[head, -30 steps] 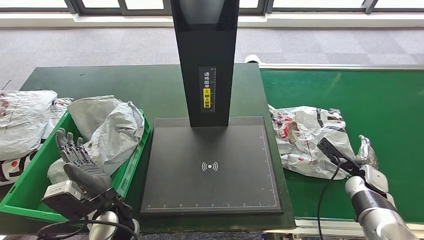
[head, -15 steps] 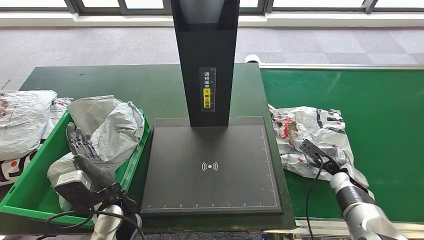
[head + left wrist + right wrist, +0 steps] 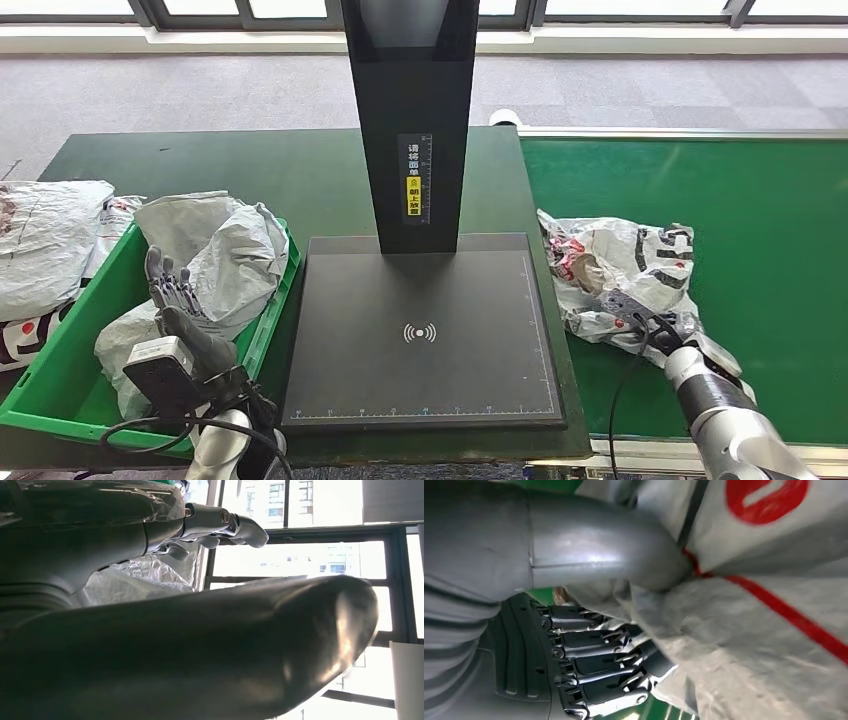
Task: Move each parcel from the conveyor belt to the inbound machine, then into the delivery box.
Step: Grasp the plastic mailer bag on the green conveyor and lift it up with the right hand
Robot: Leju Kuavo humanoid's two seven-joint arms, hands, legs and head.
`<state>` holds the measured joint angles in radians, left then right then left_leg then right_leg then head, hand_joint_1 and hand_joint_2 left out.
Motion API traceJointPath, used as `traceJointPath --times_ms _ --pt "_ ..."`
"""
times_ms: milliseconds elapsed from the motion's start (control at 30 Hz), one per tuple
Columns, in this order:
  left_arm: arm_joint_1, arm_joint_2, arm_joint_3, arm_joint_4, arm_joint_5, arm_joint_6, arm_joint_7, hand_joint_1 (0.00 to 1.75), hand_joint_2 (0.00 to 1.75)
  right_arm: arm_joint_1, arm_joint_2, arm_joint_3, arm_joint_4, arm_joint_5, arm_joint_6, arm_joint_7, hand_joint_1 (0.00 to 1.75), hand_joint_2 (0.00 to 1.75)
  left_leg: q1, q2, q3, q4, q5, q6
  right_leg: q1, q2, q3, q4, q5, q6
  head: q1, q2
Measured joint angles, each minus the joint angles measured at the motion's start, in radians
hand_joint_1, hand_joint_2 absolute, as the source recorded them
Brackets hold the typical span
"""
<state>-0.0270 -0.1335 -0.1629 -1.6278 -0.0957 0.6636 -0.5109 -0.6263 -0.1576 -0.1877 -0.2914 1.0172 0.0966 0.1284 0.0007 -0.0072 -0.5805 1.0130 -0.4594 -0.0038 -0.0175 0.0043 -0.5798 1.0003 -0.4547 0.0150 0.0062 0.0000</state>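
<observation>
Landmark: inbound machine, black plate and post, standing mid-table. To its left, the green delivery box is holding crumpled grey parcels; the left hand is hovering over them, fingers apart, gripping nothing. To the machine's right, a white parcel with red and black print is lying on the green conveyor belt; the right hand is clamping its near edge, thumb pressing into the wrapper.

Grey-white parcel (red and black markings), green belt, green box.
</observation>
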Motion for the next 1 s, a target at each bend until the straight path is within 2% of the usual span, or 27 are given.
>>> traceJointPath --times_ms 267,333,433,533,600,667,800,1000 --pt "0.014 0.001 0.0 -0.001 0.001 0.005 0.003 0.0 0.0 0.01 -0.002 -0.003 0.0 -0.015 -0.071 -0.047 1.75 1.75 0.0 0.0 -0.001 0.0 0.0 0.0 0.0 0.0 0.0 0.0 0.0 0.0 0.0 0.0" --pt "0.026 0.001 0.0 -0.009 0.004 0.011 -0.001 0.0 0.0 0.015 -0.002 -0.013 -0.005 -0.05 -0.148 -0.118 1.75 1.75 0.0 0.0 -0.001 0.0 0.0 0.0 0.0 0.0 0.0 0.0 0.0 0.0 0.0 0.0" --pt "0.055 0.004 0.0 -0.037 0.007 0.012 -0.017 0.0 0.0 0.018 -0.001 -0.044 -0.032 -0.137 -0.283 -0.282 1.75 1.75 0.0 0.0 -0.001 0.0 0.0 0.0 0.0 0.0 -0.001 0.0 0.0 0.0 0.0 0.0" --pt "0.082 0.006 0.001 -0.069 0.015 -0.001 -0.043 0.0 0.0 0.031 0.005 -0.079 -0.1 -0.27 -0.331 -0.459 1.75 1.75 0.0 -0.001 -0.002 0.0 0.0 0.0 0.0 -0.001 -0.001 0.0 0.0 0.0 0.0 0.0" --pt "0.097 0.006 0.002 -0.085 0.027 -0.016 -0.069 0.0 0.0 0.066 0.018 -0.086 -0.184 -0.382 -0.334 -0.554 1.75 1.75 0.0 -0.002 -0.002 0.0 0.0 0.0 0.0 -0.002 0.0 0.0 0.0 0.0 0.0 0.0" --pt "0.111 0.006 0.003 -0.102 0.042 -0.036 -0.101 0.0 0.0 0.121 0.038 -0.082 -0.303 -0.49 -0.334 -0.61 1.75 1.75 0.0 -0.003 -0.002 0.0 0.0 0.0 0.0 -0.002 0.0 0.0 0.0 0.0 0.0 0.0" --pt "0.143 0.006 0.017 -0.144 0.055 -0.058 -0.138 0.0 0.0 0.277 0.082 -0.039 -0.593 -0.612 -0.348 -0.629 1.75 1.75 0.001 -0.004 -0.002 -0.001 -0.001 -0.001 0.001 -0.004 -0.001 0.0 -0.002 -0.001 0.0 0.0" --pt "0.185 0.006 0.032 -0.2 0.057 -0.081 -0.144 0.0 0.0 0.465 0.129 0.09 -0.942 -0.635 -0.362 -0.634 1.75 1.75 0.001 -0.004 -0.002 -0.001 -0.001 -0.001 0.001 -0.003 -0.002 0.0 -0.003 -0.001 0.0 0.0"
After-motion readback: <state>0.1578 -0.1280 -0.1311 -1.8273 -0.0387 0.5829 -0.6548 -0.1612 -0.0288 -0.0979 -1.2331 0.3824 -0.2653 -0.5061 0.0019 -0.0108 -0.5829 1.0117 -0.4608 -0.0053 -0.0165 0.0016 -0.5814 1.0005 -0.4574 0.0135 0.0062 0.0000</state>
